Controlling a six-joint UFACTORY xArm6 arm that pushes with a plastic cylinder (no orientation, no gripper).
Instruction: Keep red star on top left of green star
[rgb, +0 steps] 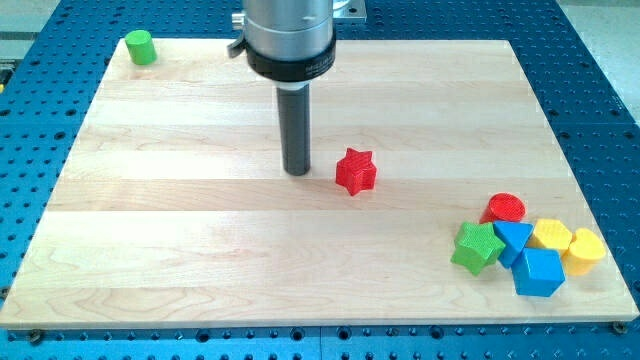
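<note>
The red star lies near the middle of the wooden board. The green star lies at the lower right, at the left end of a cluster of blocks. The red star is up and to the left of the green star, well apart from it. My tip rests on the board just left of the red star, a small gap away from it.
Beside the green star sit a red cylinder, a blue triangular block, a blue block, and two yellow blocks. A green cylinder stands at the top left corner.
</note>
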